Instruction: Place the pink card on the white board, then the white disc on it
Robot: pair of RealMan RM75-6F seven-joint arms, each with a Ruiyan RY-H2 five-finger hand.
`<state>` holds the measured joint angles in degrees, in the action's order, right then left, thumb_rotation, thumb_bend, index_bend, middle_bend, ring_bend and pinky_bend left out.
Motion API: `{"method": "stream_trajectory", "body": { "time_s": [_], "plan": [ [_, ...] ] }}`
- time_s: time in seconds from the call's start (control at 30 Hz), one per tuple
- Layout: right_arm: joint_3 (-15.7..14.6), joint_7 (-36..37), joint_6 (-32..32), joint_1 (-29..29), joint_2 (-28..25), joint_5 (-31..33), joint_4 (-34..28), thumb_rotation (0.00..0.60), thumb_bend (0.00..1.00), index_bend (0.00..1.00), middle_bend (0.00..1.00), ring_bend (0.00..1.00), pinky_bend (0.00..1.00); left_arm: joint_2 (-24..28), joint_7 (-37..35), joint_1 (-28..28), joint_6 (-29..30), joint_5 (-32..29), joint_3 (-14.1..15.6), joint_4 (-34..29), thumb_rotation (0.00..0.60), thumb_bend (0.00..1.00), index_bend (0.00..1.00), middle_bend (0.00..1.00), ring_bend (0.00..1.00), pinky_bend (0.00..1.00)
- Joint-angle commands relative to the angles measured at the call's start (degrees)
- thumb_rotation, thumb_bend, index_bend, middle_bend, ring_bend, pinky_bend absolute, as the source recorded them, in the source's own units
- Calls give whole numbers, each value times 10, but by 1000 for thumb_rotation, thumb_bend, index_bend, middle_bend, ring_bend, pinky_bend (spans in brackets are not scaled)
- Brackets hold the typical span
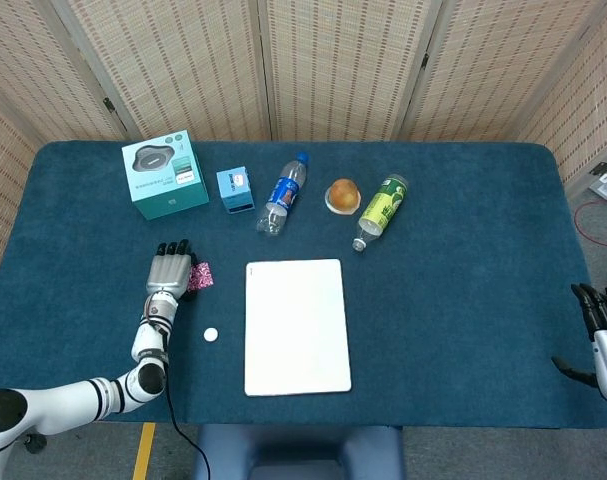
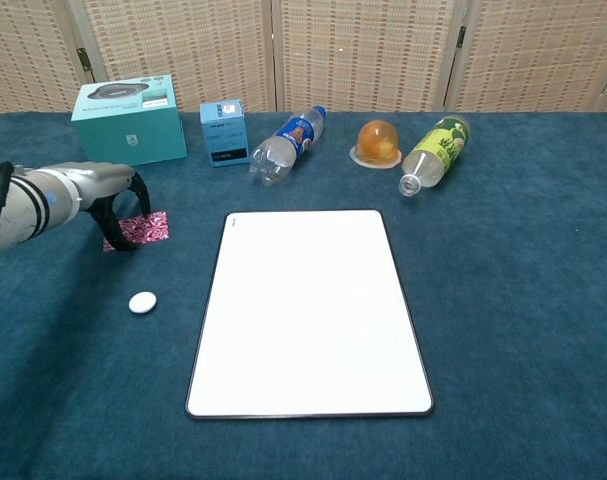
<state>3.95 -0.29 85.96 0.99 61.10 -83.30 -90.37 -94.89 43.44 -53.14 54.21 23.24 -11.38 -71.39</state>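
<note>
The pink patterned card lies flat on the blue cloth, left of the white board. My left hand hovers over the card's left part, its dark fingertips pointing down and touching or nearly touching it. In the head view the left hand covers only the left edge of the card. The small white disc rests on the cloth between that hand and the board, also visible as the disc in the chest view. My right hand sits at the table's right edge, fingers spread, holding nothing.
Along the back stand a teal box and a small blue box. Beside them lie a water bottle, an orange jelly cup and a green bottle. Blue cloth covers the table.
</note>
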Motion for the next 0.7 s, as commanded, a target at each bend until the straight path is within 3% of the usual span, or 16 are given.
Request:
{"method": "stream_trajectory", "body": {
  "time_s": [0.03,0.27,0.7],
  "plan": [
    [0,0,0,0,0,-1,0,600,106,22,118,121,18,4,-4,2,2,9,1,-6,600,336,371,77,78,0],
    [1,-2,1,0,-1,-1,-3,600,106,22,118,119,18,20,-16,5,7,43,1,-33,600,342,375,78,77,0],
    [1,-4,1,-1,-3,1,-7,600,106,22,118,118,18,50,-16,-18,18,149,6,-153,600,341,375,78,76,0]
  ]
}}
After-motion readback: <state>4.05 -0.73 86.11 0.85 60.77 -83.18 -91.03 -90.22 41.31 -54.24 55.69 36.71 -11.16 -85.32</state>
